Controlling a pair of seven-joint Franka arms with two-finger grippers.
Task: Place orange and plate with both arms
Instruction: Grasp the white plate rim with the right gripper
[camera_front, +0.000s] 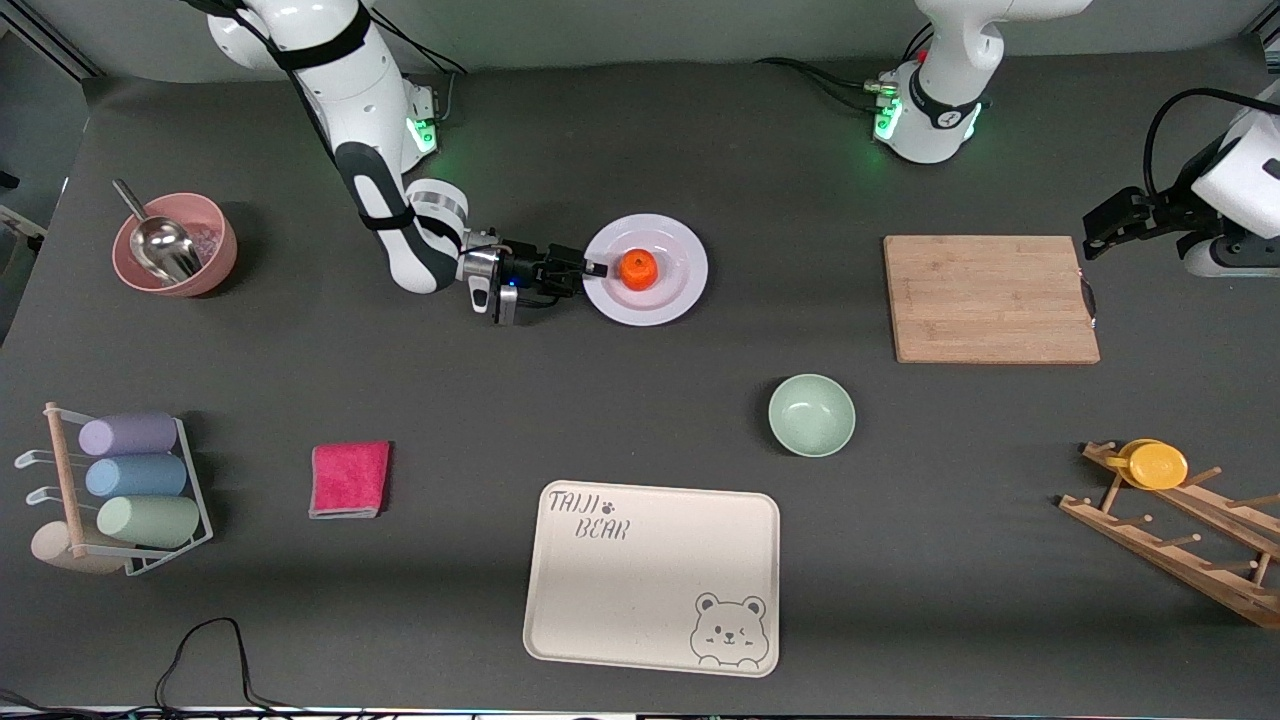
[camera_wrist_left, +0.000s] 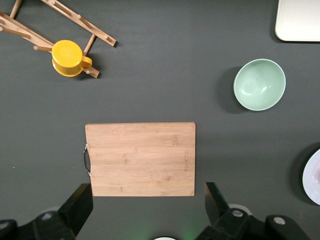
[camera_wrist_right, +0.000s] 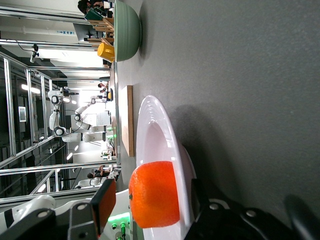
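The orange (camera_front: 637, 268) sits in the middle of the white plate (camera_front: 680, 285), which lies flat on the table close to the right arm's base. My right gripper (camera_front: 592, 268) is low at the plate's rim on the right arm's side. One finger is over the rim beside the orange (camera_wrist_right: 155, 192) and the other is under the plate (camera_wrist_right: 155, 125). A gap still shows at the upper finger, so the gripper is open. My left gripper (camera_front: 1095, 240) hangs wide open and empty over the table by the cutting board (camera_wrist_left: 140, 159). The plate's edge (camera_wrist_left: 312, 177) shows in the left wrist view.
A wooden cutting board (camera_front: 990, 298) lies toward the left arm's end. A mint bowl (camera_front: 811, 414) and a bear-printed tray (camera_front: 650, 575) lie nearer the camera. Also here: a pink cloth (camera_front: 349, 479), a pink bowl with a scoop (camera_front: 175, 245), a cup rack (camera_front: 125, 490), and a wooden rack with a yellow cup (camera_front: 1155, 465).
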